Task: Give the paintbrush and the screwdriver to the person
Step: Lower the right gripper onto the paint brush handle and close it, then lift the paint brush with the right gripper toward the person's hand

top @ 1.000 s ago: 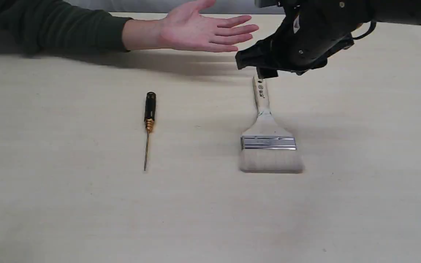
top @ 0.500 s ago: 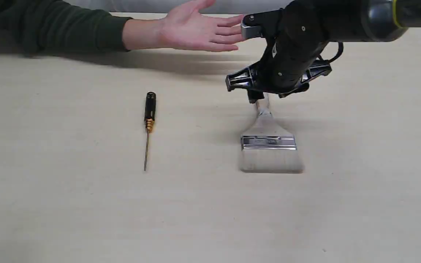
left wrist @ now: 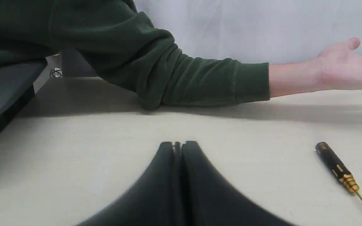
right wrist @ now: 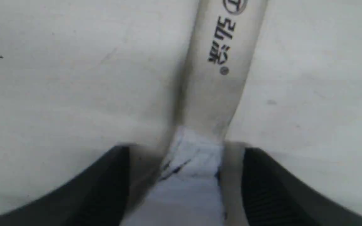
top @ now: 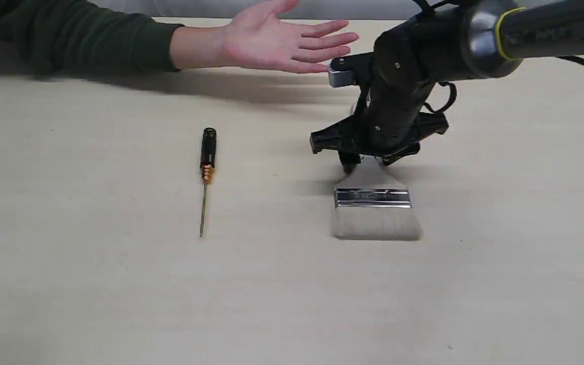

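The paintbrush (top: 373, 198) lies flat on the table, bristles toward the near edge. My right gripper (top: 367, 162) is low over the handle just behind the ferrule. In the right wrist view the printed handle (right wrist: 219, 62) runs between the black fingers (right wrist: 264, 179) of the right gripper (right wrist: 184, 151), which is open and straddling it. The screwdriver (top: 207, 152) lies to the left, untouched, and shows in the left wrist view too (left wrist: 335, 163). The person's hand (top: 278, 43) is held palm-up at the far side. My left gripper (left wrist: 178, 145) is shut and holds nothing.
The person's dark green sleeve (top: 69, 38) rests along the far left of the table (top: 292, 294). A dark chair-like shape (left wrist: 2, 91) stands beyond the table's left edge. A white wall (left wrist: 262, 25) is behind the arm.
My right arm has come down and toward the near side along the brush handle, from above its far end to just behind the ferrule. Brush, screwdriver and hand have stayed put.
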Controlling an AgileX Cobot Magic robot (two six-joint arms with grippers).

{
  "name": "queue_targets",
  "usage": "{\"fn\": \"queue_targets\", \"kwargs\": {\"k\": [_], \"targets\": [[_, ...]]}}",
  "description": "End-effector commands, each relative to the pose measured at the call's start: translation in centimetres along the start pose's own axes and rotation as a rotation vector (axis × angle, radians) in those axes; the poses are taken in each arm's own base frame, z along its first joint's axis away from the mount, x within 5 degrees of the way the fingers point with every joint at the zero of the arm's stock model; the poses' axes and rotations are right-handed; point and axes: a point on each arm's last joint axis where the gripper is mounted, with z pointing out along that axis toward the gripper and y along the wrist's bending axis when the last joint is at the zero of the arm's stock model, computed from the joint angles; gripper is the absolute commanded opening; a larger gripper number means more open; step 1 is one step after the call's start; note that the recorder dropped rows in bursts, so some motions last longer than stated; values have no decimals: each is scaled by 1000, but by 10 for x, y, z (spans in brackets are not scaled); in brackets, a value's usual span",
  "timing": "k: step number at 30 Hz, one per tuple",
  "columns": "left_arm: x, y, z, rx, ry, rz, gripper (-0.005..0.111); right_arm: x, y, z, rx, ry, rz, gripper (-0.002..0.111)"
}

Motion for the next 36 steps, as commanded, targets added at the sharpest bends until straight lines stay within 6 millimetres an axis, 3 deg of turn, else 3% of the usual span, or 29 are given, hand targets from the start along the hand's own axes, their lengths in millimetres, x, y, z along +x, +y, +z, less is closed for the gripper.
{"fn": "queue_targets", "kwargs": {"k": [1, 4, 9, 16, 22, 31, 36], "targets": [[0, -1, 0, 8, -9, -5, 0, -3, -9, 4, -7, 10, 22, 56], [0, -1, 0, 8, -9, -5, 0, -3, -15, 7, -5, 21, 36, 53], [0, -1, 0, 8, -9, -5, 0, -4, -16, 8, -5, 14, 16, 35], [0, -1, 0, 8, -9, -5, 0, -2, -17, 8, 6, 38, 4, 31], [0, -1, 0, 8, -9, -5, 0, -1, -19, 8, 29, 45, -35, 8], [-1, 0, 0, 8, -13, -3, 0, 0, -22, 4, 49, 50, -76, 8], [-1, 0, 0, 8, -13, -3, 0, 0, -22, -19, 13, -61, -70, 8]]}}
